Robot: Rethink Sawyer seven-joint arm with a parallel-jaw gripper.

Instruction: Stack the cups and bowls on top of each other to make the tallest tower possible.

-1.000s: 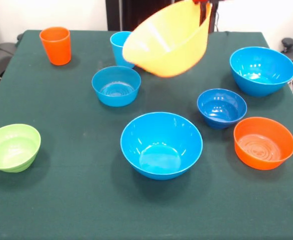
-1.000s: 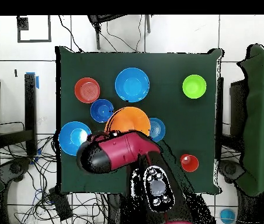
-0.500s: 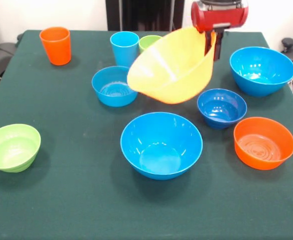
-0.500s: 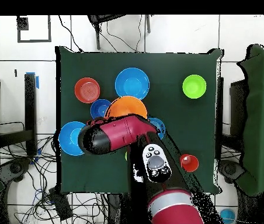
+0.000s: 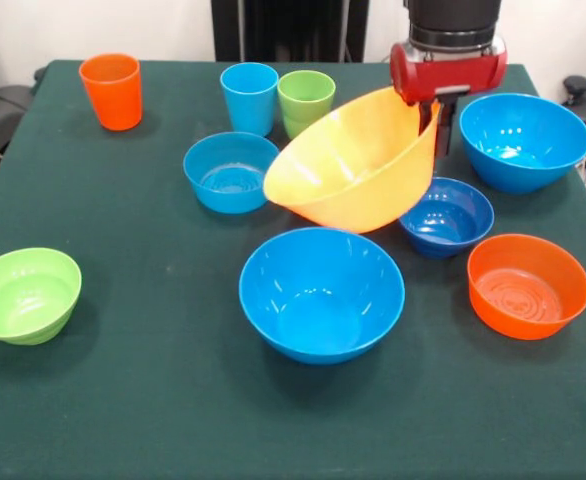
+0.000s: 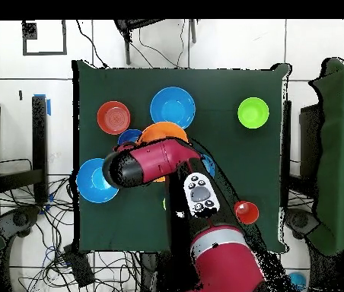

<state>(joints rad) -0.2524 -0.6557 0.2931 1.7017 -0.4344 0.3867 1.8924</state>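
Yellow-orange bowl [image 5: 358,165], the widest piece on the table, hangs tilted in the air, pinched by its far rim in the gripper [image 5: 434,108], whose jaws are closed onto that rim. It sits just behind and partly above the large bright blue bowl [image 5: 321,291] near the table's middle, its low edge close to that bowl's rim but not yet inside. To my eye the step in hand is carrying the big bowl to nest in this blue one; the next move calls for levelling it, centring it over the blue bowl and lowering before letting go.

Everything looks like smooth, glossy plastic, round and open-mouthed, on a dark green cloth table [image 5: 153,400]. Behind and to the right of the central blue bowl stands a second large blue bowl [image 5: 524,140]. Right of it lies the orange bowl [image 5: 528,285], with the dark blue bowl [image 5: 448,215] between them. Left and behind is the light blue bowl [image 5: 231,171]; far left, the lime bowl [image 5: 24,294]. Well behind stand three narrow tumblers: orange cup [image 5: 111,91], light blue cup [image 5: 249,97], green cup [image 5: 306,102].
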